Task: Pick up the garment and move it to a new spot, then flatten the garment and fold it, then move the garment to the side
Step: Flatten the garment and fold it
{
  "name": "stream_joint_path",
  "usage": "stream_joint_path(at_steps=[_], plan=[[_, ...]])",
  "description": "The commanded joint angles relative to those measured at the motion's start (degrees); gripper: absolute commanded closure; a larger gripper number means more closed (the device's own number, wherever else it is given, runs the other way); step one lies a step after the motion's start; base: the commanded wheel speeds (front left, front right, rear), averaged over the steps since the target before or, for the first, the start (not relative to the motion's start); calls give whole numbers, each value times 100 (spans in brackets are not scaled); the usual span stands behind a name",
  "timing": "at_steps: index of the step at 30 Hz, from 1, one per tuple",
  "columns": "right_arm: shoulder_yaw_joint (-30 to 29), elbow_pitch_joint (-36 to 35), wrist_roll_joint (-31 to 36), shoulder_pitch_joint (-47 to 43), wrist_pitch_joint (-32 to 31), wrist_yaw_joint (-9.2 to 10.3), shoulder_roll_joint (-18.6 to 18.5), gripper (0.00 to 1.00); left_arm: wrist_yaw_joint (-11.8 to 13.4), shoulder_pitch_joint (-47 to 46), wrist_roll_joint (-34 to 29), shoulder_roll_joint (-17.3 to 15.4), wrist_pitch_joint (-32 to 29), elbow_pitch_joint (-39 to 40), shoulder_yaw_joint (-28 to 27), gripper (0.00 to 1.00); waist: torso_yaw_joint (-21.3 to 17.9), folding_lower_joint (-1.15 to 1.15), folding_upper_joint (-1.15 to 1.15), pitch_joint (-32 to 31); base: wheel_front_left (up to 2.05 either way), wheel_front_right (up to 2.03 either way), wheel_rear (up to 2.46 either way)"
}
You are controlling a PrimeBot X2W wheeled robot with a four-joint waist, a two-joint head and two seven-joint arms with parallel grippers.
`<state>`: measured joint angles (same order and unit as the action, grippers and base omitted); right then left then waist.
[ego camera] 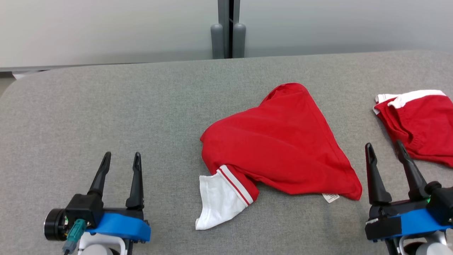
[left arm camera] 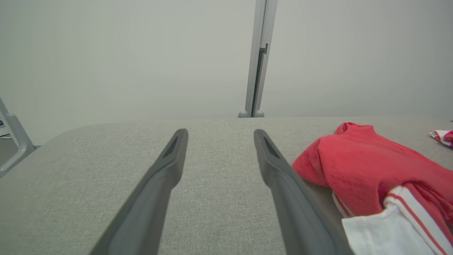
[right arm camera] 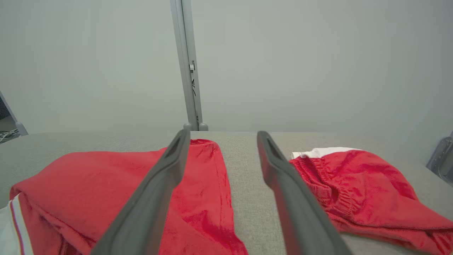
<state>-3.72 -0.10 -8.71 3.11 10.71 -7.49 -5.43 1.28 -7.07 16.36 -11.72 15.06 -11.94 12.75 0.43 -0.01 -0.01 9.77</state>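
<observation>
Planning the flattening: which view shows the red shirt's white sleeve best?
The head view: the whole white sleeve lies unobstructed at the red shirt's near-left edge. Left wrist view crops it at the bottom-right corner; right wrist view catches a sliver at its left edge.

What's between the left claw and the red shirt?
Just bare grey table, as the head view shows. The left gripper is open and apart from the shirt.

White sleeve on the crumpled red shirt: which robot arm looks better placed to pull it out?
Probably the left. The white sleeve sticks out on the left side of the red shirt, nearest the open left pincer; the open right pincer sits beyond its far corner.
</observation>
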Motion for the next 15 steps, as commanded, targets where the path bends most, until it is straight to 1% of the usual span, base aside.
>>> stream_joint_path(at_steps=[1,6,15], plan=[[41,-177,59,-193,-99,0,15,0,50,121,27,-34,-16,38,-32,0,1,1,1,-80,0,0,0],[105,-647,123,-541,-390,0,95,0,130,389,81,-75,-80,164,-48,0,39,1,1,-234,0,0,0],[104,-851,51,-677,-552,0,174,0,211,537,126,-101,-176,347,-18,0,27,1,1,-285,0,0,0]])
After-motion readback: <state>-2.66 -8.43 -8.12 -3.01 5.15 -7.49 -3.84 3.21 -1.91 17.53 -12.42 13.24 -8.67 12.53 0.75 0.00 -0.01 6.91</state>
